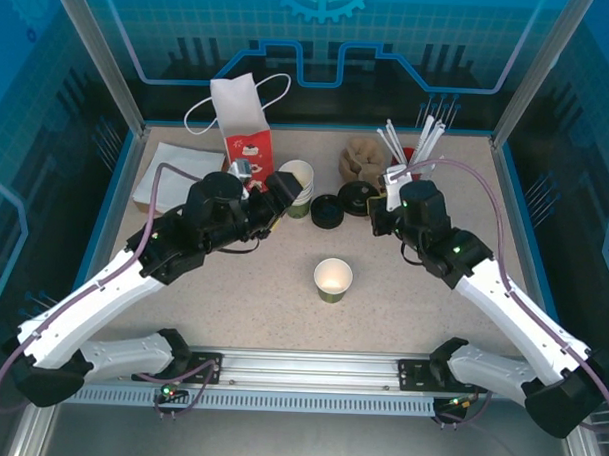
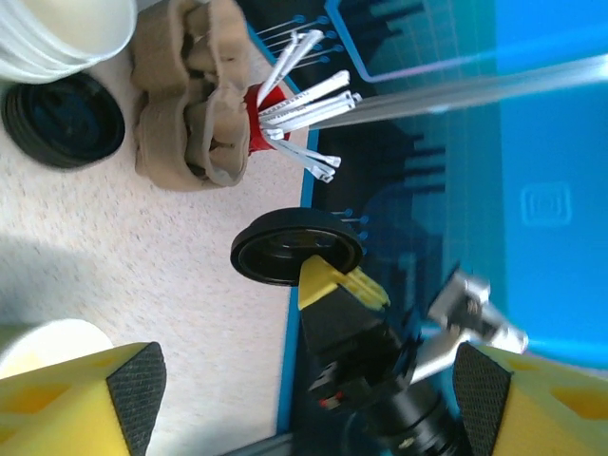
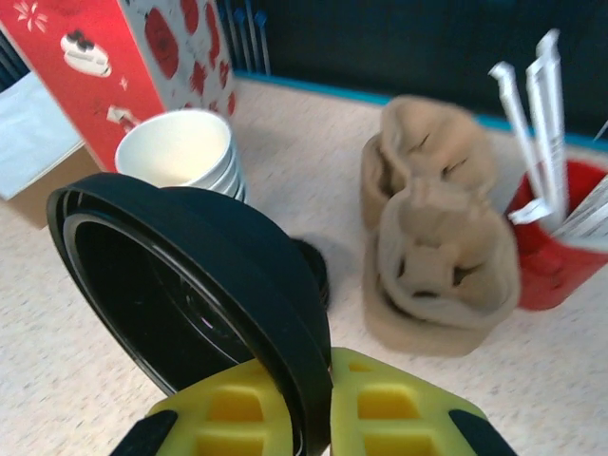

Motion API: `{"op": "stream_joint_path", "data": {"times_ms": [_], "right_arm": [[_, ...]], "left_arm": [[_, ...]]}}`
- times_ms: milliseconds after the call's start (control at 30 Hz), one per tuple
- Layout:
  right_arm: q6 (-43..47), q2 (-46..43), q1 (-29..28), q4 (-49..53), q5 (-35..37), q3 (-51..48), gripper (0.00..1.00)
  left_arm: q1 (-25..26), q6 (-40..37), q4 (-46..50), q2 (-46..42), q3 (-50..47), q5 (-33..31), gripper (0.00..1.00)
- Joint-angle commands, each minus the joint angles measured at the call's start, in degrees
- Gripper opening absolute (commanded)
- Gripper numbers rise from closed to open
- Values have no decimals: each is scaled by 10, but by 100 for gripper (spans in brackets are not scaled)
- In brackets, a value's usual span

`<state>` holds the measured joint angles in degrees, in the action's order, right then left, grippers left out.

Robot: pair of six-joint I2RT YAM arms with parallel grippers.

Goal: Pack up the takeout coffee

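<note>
Obs.: right fingers (image 3: 237,408) clenched on the rim of a round black plastic lid (image 3: 190,285), one finger on each face. The lid stands nearly on edge, its hollow side towards the wrist camera. Grip is at the very rim, so there is little purchase.

Left fingers (image 2: 133,380) spread wide, nothing between the pads. In the top view they hover beside the stack of lidless white-rimmed paper cups (image 1: 297,185).

Task item: small dark olive-green paper cup (image 1: 333,279), white inside, standing upright, lidless and alone on the speckled counter (image 1: 252,296). It is at about 6–7 o'clock from the held lid and well apart from it.

Surroundings: a second black lid (image 1: 328,211) lies flat on the counter at 12 o'clock from the cup. Brown pulp cup carriers (image 1: 365,160) and a red cup of white straws (image 1: 413,142) are at 1 o'clock. A red-and-white paper bag with handles (image 1: 243,126) is at 11 o'clock.

Judgement: the step in hand is passing the lid to the open left fingers.

- Hold the lid up between the arms for the left fingers to close on.
- Then roll the left wrist until the hollow side faces down and the lid is level.
- Centre it over the rim before lowering.
- Press evenly. The cup looks light and unsupported, so an off-centre push would likely tip or slide it.
- The freed right fingers could brace the cup wall.
</note>
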<state>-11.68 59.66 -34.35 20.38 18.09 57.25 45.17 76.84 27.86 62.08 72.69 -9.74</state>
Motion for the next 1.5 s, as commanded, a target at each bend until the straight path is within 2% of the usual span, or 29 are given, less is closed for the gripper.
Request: {"op": "stream_joint_path", "data": {"times_ms": [0,233,600,900,1033,1467], "right_arm": [[60,-18,-40,-103,134,-28,10],[137,-33,-120,-193,212,-65,10],[140,-29,-156,-217,229,-85,10],[130,-29,-172,-209,230,-80,10],[123,-34,-179,-203,229,-79,10],[107,-44,-189,-187,229,-80,10]], "left_arm": [[-1,174,-16,16,21,-11,81],[9,264,-78,48,23,-6,74],[43,360,-149,100,13,-26,66],[48,383,-181,133,11,-36,57],[48,397,-193,141,2,-43,49],[48,408,-193,155,-2,-52,35]]}}
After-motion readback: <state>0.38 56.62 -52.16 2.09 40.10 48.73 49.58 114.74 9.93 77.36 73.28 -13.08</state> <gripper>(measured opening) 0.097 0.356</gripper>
